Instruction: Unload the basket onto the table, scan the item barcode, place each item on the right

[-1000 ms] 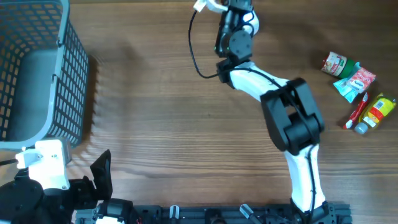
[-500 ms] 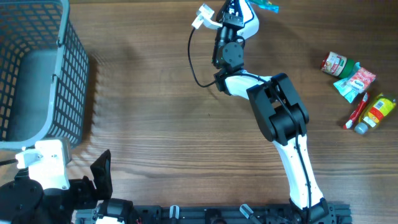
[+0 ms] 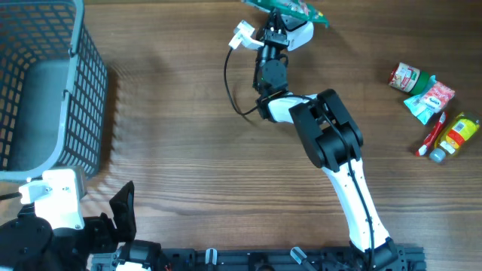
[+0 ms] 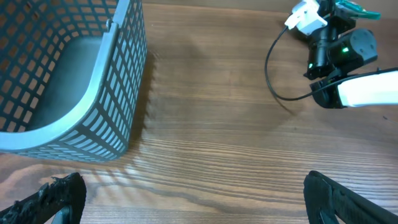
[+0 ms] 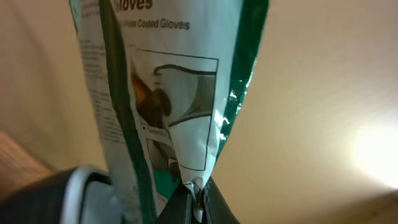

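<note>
we find the right gripper (image 5: 196, 191) clamped on the bottom seam of a green and white glove packet (image 5: 168, 93), jaws pressed together on the thin film. the print on the packet reads "coated gloves" above a drawing of a glove. in the overhead view the right arm (image 3: 331, 143) reaches across the wooden table (image 3: 188, 150) to its far edge, and the packet sits there at the top of the view, raised off the surface. a black cable (image 3: 228, 75) loops beside the wrist.

the left gripper (image 4: 199, 202) hangs near the front left corner with its jaws wide apart, holding nothing. a grey mesh basket (image 3: 90, 98) stands at the left side, just beyond it.

at the right edge a red and green can (image 3: 410, 77), a teal and pink sachet (image 3: 429, 98), a red toothbrush (image 3: 431, 137) and a yellow bottle (image 3: 458, 134) lie close together, well apart from both grippers.
</note>
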You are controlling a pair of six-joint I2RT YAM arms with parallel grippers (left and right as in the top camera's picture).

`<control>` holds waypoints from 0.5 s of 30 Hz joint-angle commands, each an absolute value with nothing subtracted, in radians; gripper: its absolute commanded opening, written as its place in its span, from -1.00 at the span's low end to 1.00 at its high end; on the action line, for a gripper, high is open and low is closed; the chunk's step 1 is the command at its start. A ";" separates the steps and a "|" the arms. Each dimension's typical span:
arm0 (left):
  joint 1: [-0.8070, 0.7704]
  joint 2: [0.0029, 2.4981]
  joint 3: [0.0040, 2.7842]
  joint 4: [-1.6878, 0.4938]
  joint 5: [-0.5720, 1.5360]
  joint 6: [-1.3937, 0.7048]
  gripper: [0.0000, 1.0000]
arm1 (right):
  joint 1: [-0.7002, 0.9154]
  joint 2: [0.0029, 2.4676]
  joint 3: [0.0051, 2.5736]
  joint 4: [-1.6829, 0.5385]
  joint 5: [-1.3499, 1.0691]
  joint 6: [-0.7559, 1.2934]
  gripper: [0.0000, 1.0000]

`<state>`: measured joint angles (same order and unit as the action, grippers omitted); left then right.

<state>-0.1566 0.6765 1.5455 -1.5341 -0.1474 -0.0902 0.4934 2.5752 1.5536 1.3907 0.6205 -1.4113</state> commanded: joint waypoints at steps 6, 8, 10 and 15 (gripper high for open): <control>-0.153 0.676 1.547 -1.532 -0.142 -0.078 1.00 | 0.513 2.598 1.557 1.390 0.601 -1.288 -0.91; -0.153 0.676 1.547 -1.532 -0.142 -0.078 1.00 | 0.519 2.598 1.557 1.388 0.606 -1.280 -0.91; -0.153 0.676 1.547 -1.532 -0.142 -0.078 1.00 | 0.530 2.598 1.557 1.385 0.606 -1.279 -0.91; -0.153 0.676 1.547 -1.532 -0.142 -0.078 1.00 | 0.556 2.598 1.557 1.334 0.626 -1.275 -0.91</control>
